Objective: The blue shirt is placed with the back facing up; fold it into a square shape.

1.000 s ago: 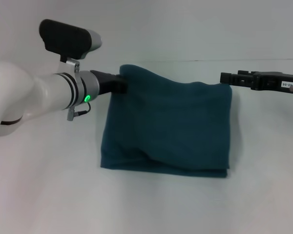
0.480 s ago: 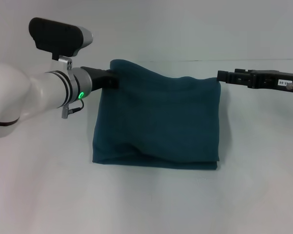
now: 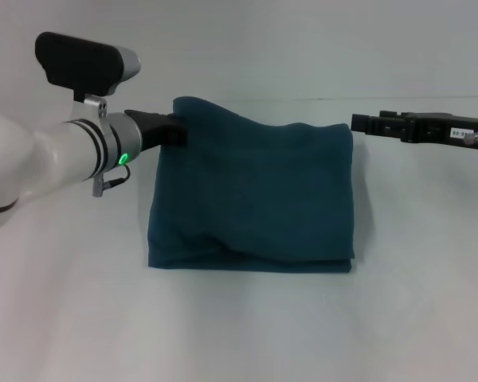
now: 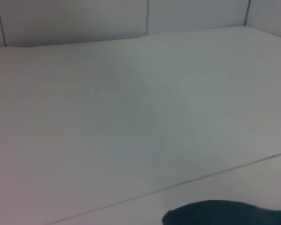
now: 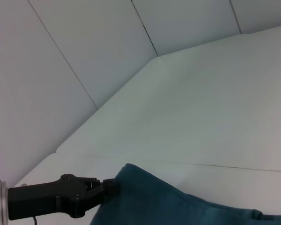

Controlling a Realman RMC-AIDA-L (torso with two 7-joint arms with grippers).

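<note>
The blue shirt (image 3: 255,199) is folded into a rough rectangle of plain teal fabric, with no lettering showing. Its lower fold rests on the white table (image 3: 239,334) and its top edge is raised. At the top left corner my left gripper (image 3: 178,129) is shut on the fabric; the right wrist view shows that same left gripper (image 5: 107,187) pinching the shirt's (image 5: 178,206) edge. My right gripper (image 3: 357,123) is open beside the top right corner, holding nothing. Only a small bit of the shirt (image 4: 225,213) shows in the left wrist view.
The white table runs on all sides of the shirt, with bare room in front and to both sides. A white wall (image 3: 303,48) rises well behind the shirt, and a seam in the table (image 3: 430,98) top runs across the back.
My left gripper has carried the shirt sideways to the left over the table, while my right gripper has moved only a little. The grip on the top left corner is unchanged.
</note>
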